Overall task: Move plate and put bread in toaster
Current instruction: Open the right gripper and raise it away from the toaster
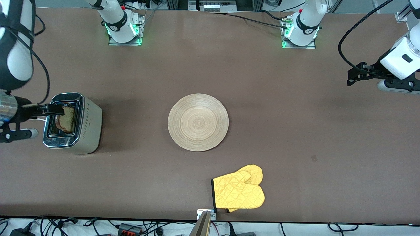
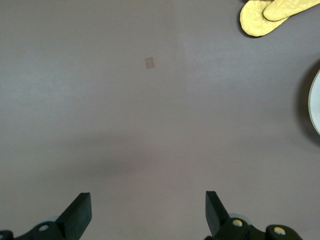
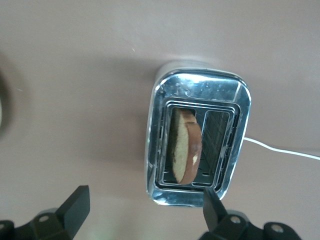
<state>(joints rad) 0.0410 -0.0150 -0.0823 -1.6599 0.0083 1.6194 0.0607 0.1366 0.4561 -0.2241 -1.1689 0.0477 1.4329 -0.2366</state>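
Observation:
The toaster (image 1: 73,124) stands at the right arm's end of the table. The bread (image 1: 66,119) stands on edge in one of its two slots, its top sticking out. In the right wrist view the bread (image 3: 186,147) sits in the toaster (image 3: 235,100), free of the fingers. My right gripper (image 1: 54,109) is open and empty, up in the air over the toaster's outer edge; it also shows in its wrist view (image 3: 145,207). The plate (image 1: 198,122) lies empty mid-table. My left gripper (image 1: 350,76) is open and empty over bare table at the left arm's end, and shows in its wrist view (image 2: 148,212).
A yellow oven mitt (image 1: 239,190) lies near the table's front edge, nearer the front camera than the plate; its tip shows in the left wrist view (image 2: 270,15). The toaster's white cord (image 3: 280,150) runs off toward the table's end. The plate's rim (image 2: 316,102) shows in the left wrist view.

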